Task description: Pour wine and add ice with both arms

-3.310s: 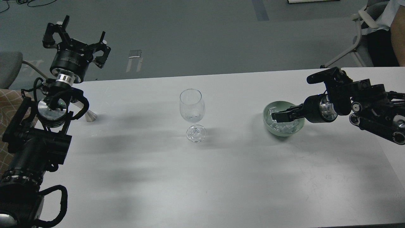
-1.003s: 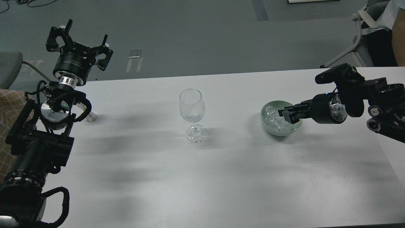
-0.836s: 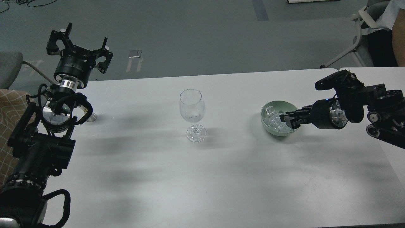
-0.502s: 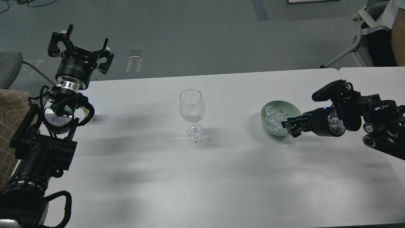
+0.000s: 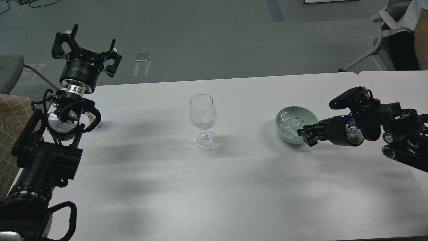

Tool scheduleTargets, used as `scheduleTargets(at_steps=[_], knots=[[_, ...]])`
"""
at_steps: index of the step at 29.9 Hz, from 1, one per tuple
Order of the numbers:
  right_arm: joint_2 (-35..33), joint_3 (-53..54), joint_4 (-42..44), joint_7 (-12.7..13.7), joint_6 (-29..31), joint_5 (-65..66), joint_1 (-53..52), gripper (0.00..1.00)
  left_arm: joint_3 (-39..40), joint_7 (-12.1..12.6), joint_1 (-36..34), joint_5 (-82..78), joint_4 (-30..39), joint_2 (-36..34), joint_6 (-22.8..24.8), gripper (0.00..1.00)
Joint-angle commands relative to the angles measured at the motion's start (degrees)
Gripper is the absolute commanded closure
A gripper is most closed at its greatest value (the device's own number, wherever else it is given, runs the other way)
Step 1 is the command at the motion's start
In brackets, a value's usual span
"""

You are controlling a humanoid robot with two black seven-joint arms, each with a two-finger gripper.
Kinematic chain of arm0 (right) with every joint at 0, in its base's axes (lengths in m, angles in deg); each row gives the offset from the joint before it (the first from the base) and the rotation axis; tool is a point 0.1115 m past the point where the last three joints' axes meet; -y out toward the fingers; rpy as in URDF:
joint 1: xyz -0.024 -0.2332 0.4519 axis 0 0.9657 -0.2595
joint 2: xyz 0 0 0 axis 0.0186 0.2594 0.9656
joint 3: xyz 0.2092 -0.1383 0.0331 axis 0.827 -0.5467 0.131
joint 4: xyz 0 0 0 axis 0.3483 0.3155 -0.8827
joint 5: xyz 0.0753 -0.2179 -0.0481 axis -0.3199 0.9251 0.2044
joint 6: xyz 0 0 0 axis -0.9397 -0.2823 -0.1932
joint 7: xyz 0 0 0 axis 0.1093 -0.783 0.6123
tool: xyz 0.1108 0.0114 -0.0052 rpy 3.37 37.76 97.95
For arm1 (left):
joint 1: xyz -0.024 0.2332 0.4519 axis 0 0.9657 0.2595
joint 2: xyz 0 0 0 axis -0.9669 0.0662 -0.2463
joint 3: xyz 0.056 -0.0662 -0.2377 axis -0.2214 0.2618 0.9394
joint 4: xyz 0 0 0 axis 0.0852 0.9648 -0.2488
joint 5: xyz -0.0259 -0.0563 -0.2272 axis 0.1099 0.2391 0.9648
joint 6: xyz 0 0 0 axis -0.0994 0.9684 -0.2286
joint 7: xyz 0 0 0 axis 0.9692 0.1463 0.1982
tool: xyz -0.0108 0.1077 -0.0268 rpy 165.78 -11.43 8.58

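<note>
White rectangular worktop carries everything; most of its surface is bare, so the few items sit well apart, with room for both arms to swing in from the sides.

Left arm, bulky black with silver joint rings, rises at the left edge. Left gripper is raised above the worktop's far-left corner, fingers spread wide, holding nothing. Judgement: parked clear of the glass while the other arm works.

Right arm reaches in low from the right edge. Right gripper sits at the near-right rim of the pale green round bowl, fingers drawn close together. Whether a cube is pinched between them cannot be told; the tips are dark and small in this view.

Clear stemmed wine glass stands upright mid-worktop, between the arms, within reach of both. A faint glint shows low in its bowl; contents unclear.

Ice: small clear cubes heaped inside the green bowl, just beside the right fingers.

A small pale object shows near the left arm, mostly hidden; identity unclear.

Writing: no brand, label or legible text on any item.
</note>
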Motion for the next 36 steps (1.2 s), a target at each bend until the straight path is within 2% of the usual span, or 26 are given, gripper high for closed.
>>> scheduleTargets(at_steps=[1,5,8,15,20,23,36], knots=[[0.2,0.0,0.7,0.2,-0.4,0.1,0.0,0.74,0.4,0.1,0.0,0.0,0.2,0.0,-0.1,0.02],[0.7,0.0,1.5,1.5,-1.5,0.0,0.1,0.72,0.4,0.1,0.0,0.0,0.4,-0.1,-0.1,0.02],[0.9,0.2,2.1,1.5,-1.7,0.0,0.1,0.72,0.4,0.1,-0.1,0.0,0.4,-0.1,-0.1,0.02],[2.5,0.5,3.9,1.6,-1.9,0.0,0.1,0.63,0.4,0.1,-0.1,0.0,0.4,-0.2,-0.1,0.02],[4.0,0.5,5.9,1.6,-1.8,0.0,0.0,0.63,0.4,0.1,0.0,0.0,0.5,-0.2,-0.1,0.02],[4.3,0.5,6.7,2.4,-1.8,0.0,0.1,0.59,0.7,0.1,0.0,0.0,0.4,-0.3,0.0,0.02],[5.4,0.3,8.3,2.5,-1.8,-0.1,0.5,0.58,1.1,0.1,0.2,0.0,0.4,-0.5,0.1,0.02]])
